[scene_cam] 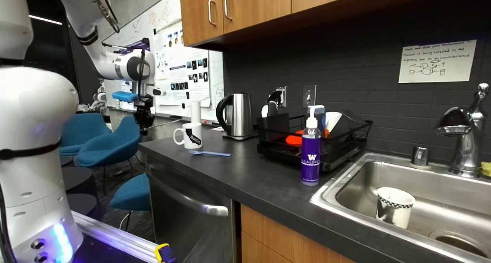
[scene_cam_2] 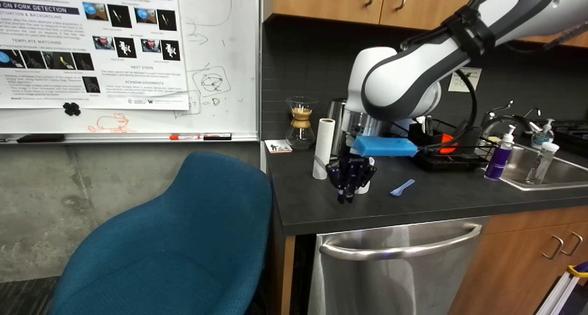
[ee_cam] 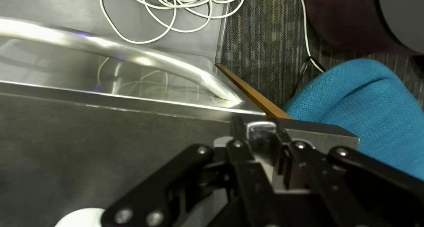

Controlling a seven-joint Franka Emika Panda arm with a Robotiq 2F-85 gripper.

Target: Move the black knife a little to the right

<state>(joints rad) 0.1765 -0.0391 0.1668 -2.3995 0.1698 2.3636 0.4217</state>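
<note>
My gripper (scene_cam: 143, 129) hangs over the left end of the dark counter (scene_cam: 238, 175); it also shows in an exterior view (scene_cam_2: 345, 195). In the wrist view its fingers (ee_cam: 259, 124) are closed around the black knife (ee_cam: 261, 139), whose shiny, rounded end sits between the fingertips. A thin grey length of the knife (scene_cam: 165, 123) sticks out of the gripper towards the wall, and it crosses in front of the white roll in an exterior view (scene_cam_2: 320, 161). The knife is held above the counter. Part of it is hidden by the fingers.
A white mug (scene_cam: 192, 135) and a light-blue fork (scene_cam: 210, 153) lie near the gripper. A white roll (scene_cam_2: 324, 145), a kettle (scene_cam: 241, 115), a dish rack (scene_cam: 276, 144) and a purple bottle (scene_cam: 310, 159) stand on the counter. A blue chair (scene_cam_2: 193, 241) is beyond the counter's end.
</note>
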